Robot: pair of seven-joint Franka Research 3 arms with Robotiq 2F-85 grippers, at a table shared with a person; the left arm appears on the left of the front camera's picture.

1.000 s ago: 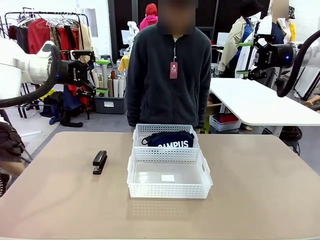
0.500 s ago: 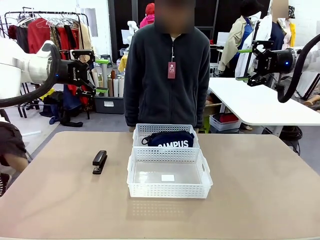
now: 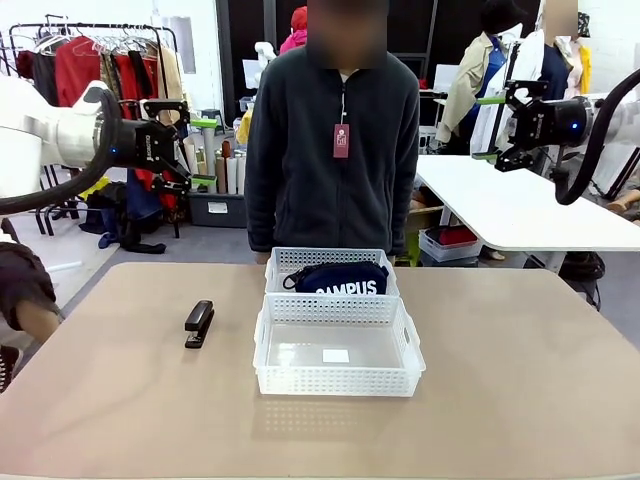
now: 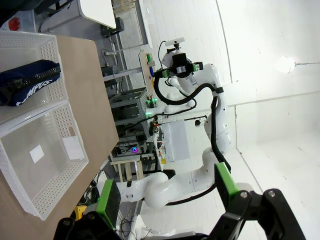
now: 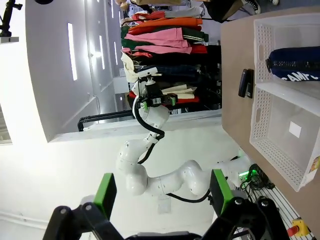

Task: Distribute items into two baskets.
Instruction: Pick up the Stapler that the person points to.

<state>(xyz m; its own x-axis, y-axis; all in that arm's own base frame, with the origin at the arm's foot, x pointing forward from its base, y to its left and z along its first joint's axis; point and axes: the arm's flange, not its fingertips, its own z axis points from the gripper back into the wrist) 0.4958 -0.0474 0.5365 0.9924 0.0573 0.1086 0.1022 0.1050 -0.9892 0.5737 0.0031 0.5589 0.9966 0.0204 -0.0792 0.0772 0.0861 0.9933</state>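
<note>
- The left pincer (image 3: 203,152) hangs high above the worktop's (image 3: 520,380) far left corner, released, its green-padded jaws spread wide and holding nothing.
- A small black stapler (image 3: 199,324) lies flat on the worktop left of centre, just beside the baskets but apart from them, its length running near to far.
- Two white lattice baskets sit end to end at the centre, touching. The far basket (image 3: 330,257) holds a navy pouch (image 3: 340,279) with white "CAMPUS" lettering, which lies below the rim.
- The near basket (image 3: 335,380) has only a white sticker (image 3: 336,356) on its bottom.
- A person (image 3: 335,150) in a dark fleece jacket stands at the far edge, directly behind the baskets.
- The right pincer (image 3: 488,128) hovers high at the far right, well apart from the baskets, released as well, jaws apart and grasping nothing.
</note>
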